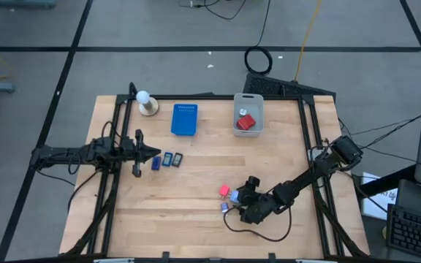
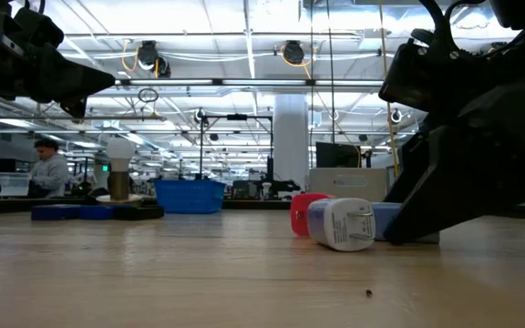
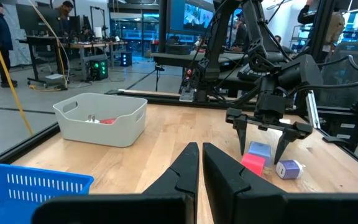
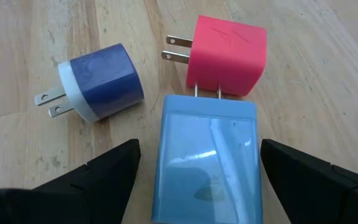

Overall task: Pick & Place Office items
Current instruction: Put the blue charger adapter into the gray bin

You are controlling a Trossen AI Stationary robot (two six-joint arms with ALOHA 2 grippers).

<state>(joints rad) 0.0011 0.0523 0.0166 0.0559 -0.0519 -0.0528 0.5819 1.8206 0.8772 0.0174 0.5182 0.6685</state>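
Table (image 1: 196, 190) of pale wood, right gripper (image 4: 194, 171) wide open with a light-blue plug block (image 4: 209, 158) between its fingers, pink plug (image 4: 225, 56) touching it, dark-blue plug (image 4: 101, 81) just beside, left gripper (image 3: 199, 168) shut tight near three small rectangles (image 1: 167, 160).

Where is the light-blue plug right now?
The light-blue plug lies on the table's front right part, between the open fingers of the right gripper, with the pink plug and the dark-blue plug right beside it.

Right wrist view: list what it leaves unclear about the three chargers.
- Light-blue charger: near end cut off by the picture's edge; prong tips hidden behind the pink charger.
- Pink charger: far face out of sight.
- Dark-blue charger: underside hidden.
- Right gripper: open, fingertips cropped.
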